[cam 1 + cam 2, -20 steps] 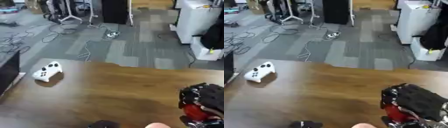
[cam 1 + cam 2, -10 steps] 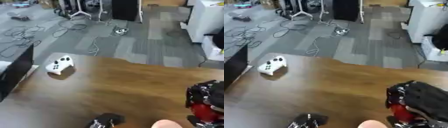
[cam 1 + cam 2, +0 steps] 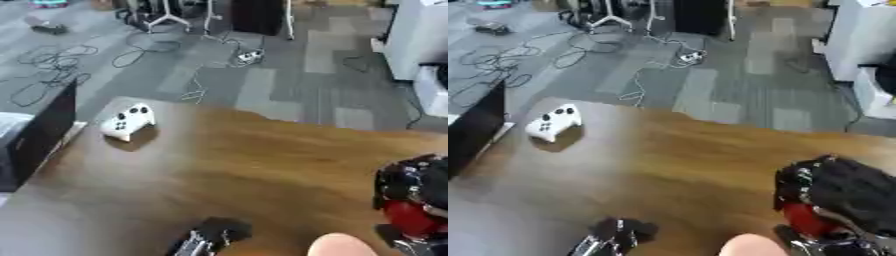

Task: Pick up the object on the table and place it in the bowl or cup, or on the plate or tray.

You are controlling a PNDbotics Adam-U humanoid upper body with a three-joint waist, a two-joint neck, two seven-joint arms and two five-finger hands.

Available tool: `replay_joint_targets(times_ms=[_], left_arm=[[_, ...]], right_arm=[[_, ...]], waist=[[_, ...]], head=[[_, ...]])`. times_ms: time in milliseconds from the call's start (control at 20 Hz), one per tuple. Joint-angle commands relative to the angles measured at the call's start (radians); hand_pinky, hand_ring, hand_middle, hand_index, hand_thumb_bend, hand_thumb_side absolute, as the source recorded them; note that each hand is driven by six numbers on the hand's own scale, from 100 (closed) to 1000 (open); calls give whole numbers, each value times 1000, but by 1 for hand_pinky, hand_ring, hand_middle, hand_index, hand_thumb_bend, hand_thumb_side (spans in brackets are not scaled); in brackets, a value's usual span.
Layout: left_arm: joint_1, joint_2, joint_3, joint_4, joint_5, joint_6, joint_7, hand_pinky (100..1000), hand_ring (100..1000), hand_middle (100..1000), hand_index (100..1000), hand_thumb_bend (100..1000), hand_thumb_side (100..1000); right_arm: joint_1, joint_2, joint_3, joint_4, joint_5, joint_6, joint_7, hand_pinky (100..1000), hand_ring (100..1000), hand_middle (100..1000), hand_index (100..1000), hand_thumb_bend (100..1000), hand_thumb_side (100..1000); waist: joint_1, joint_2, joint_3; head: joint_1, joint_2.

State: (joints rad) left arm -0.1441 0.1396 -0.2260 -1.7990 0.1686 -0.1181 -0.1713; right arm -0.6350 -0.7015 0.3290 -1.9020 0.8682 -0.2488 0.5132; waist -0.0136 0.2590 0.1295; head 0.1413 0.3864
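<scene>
Since the last frame it's mostly my head cam that shifted, everything slid a bit, but the left hand (image 3: 213, 236) has come up more into view at the bottom edge, dark and blurry, so I can't tell how its fingers stand. Right hand (image 3: 833, 192) sits at the lower right over the table (image 3: 262, 165), black fingers curled round a red thing (image 3: 808, 218) underneath, looks clamped on it, though I can't make out what the red thing actually is. White controller (image 3: 128, 121) is lying on the far left part of the wood top, near the back edge, well apart from both hands, nothing touching it. Something pale and rounded (image 3: 342, 246) pokes in at the bottom edge between the two hands, could be a dish rim, can't say. Black box-ish thing (image 3: 39, 131) at the left edge of the table, just beside the controller. Cables (image 3: 61, 65) all over the grey floor behind.
</scene>
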Motion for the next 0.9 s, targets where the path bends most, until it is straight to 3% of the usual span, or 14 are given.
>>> replay_joint_targets(times_ms=[50, 150, 300, 900], left_arm=[[-12, -4, 7, -18, 6, -1, 4, 842, 849, 620, 733, 190, 1000], [-13, -5, 8, -20, 5, -1, 4, 833, 844, 613, 732, 192, 1000], [-21, -3, 12, -37, 8, -8, 7, 726, 814, 590, 726, 199, 1000], [-45, 10, 28, -117, -40, -70, 3, 711, 793, 575, 711, 196, 950]], right_arm=[[-9, -4, -6, -8, 3, -1, 0, 224, 135, 236, 311, 100, 100], [-9, -2, -6, -3, 6, -1, -1, 223, 135, 235, 310, 100, 100], [-3, -2, -4, 7, 15, -2, -1, 223, 135, 234, 309, 100, 100], [14, 22, 14, 37, 51, -20, -3, 221, 136, 236, 311, 100, 100]], waist=[[2, -8, 4], [3, -5, 9], [3, -4, 19], [-7, -4, 46]], head=[[1, 5], [-2, 7], [-5, 9], [-87, -21]])
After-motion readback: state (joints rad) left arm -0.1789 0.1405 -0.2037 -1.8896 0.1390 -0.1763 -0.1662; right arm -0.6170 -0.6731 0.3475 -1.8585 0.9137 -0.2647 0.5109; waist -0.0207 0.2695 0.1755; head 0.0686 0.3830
